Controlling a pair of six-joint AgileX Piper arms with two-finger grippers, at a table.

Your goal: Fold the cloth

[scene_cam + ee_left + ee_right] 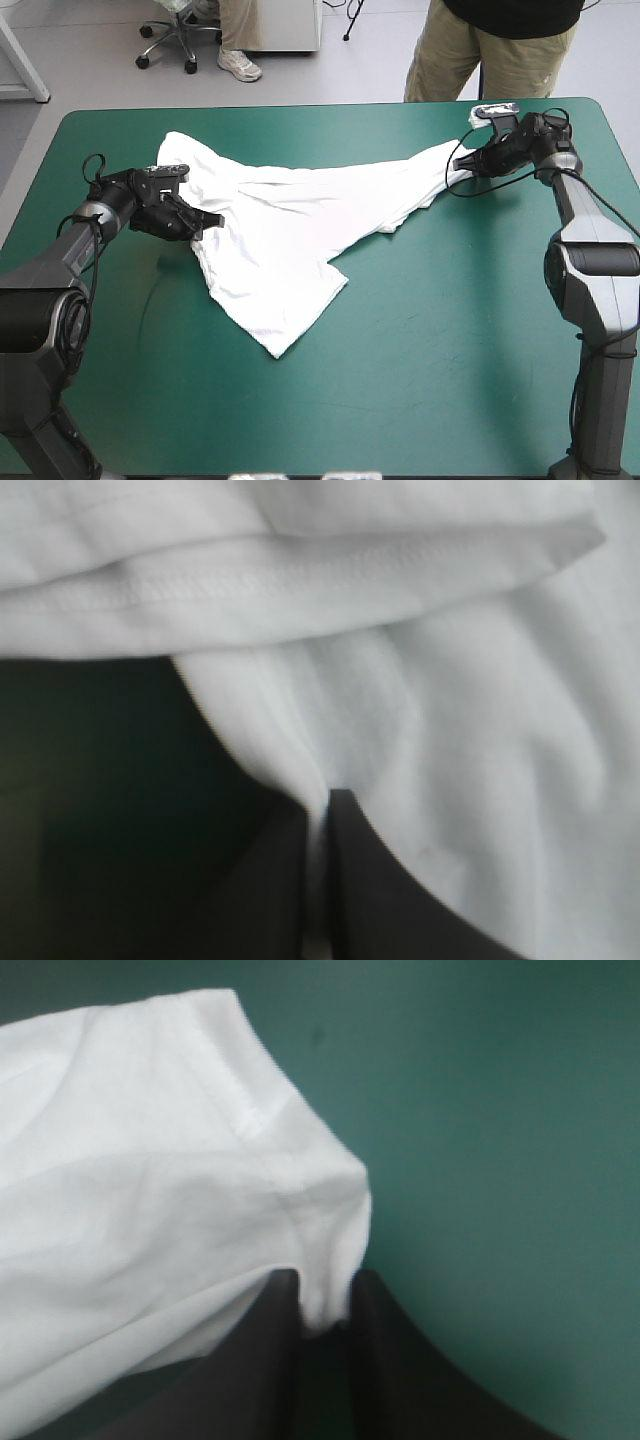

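Your left jaws clenched on T-shirt (290,230) edge; right jaws closing on hemmed corner; cloth stretched between them.

The teal-green cover (430,380) lies smooth, its far corners rounded.

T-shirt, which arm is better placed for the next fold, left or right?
Probably the right arm: its jaws are closing on the stretched-out end of the T-shirt, well clear of the bulk, free to carry it across. On the left arm the jaws pinch an edge beside the bulk.
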